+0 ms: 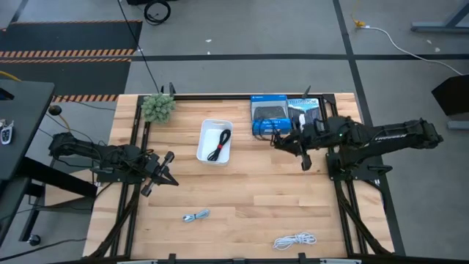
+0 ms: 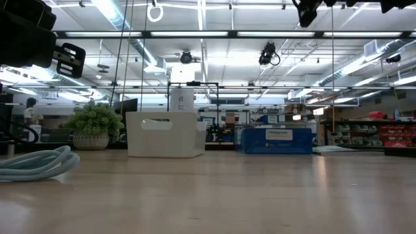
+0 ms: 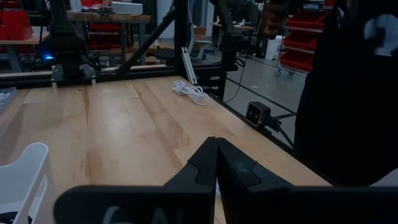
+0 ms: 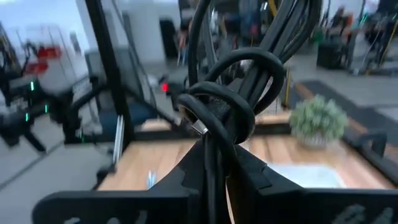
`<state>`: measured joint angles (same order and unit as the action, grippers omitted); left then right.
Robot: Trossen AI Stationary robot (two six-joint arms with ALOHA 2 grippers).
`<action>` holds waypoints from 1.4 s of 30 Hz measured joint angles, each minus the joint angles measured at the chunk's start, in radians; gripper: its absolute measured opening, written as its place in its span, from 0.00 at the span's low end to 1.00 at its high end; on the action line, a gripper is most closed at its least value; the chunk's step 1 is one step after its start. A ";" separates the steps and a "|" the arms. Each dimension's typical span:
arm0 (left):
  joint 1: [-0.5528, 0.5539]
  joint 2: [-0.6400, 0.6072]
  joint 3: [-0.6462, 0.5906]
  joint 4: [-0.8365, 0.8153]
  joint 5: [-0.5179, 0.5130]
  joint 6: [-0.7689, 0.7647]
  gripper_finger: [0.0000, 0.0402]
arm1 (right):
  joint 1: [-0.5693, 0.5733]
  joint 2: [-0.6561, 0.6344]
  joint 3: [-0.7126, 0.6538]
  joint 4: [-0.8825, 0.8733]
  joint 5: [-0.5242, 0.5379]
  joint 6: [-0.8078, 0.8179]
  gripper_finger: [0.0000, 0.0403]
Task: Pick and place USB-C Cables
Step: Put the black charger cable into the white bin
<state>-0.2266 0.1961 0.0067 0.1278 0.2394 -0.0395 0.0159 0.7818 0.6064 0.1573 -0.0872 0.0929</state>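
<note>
A white bin [image 1: 215, 141] stands at the table's far middle, and the black cable with a red tie [image 1: 220, 144] lies in it. The pale blue cable [image 1: 196, 216] [image 2: 32, 162] lies on the bare table near the front. The white cable [image 1: 294, 240] [image 3: 189, 90] lies at the near right. My right gripper [image 1: 277, 139] [image 4: 214, 158] is raised to the right of the bin and is shut on another black cable [image 4: 230, 93]. My left gripper [image 1: 172, 180] [image 3: 216, 155] hovers to the left of the bin, shut and holding nothing. My right gripper pinches the coiled black cable bundle between its two fingers, at a section of the loops [image 4: 214, 140] right beside the fingertips. The fingers point roughly level toward the table's left. The bundle is lifted clear of the table and juts out beyond the fingertips, with several loops bunched together.
A potted plant [image 1: 157, 107] stands at the far left corner. Blue boxes [image 1: 269, 116] sit at the far edge, just behind my right gripper. A black frame runs along the table's edges. Bare wood stretches between the bin and the two cables lying at the front.
</note>
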 joint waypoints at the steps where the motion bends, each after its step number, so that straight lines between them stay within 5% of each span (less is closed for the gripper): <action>1: 0.000 0.000 0.000 0.000 0.000 0.000 0.03 | -0.006 -0.002 0.000 0.025 0.002 0.005 0.11; 42: 0.000 0.000 0.000 0.000 0.000 0.000 0.03 | -0.200 -0.003 0.000 0.889 0.174 -0.123 0.12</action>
<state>-0.2264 0.1959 0.0067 0.1280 0.2394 -0.0396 -0.1844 0.7784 0.6067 1.0462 0.0872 -0.0299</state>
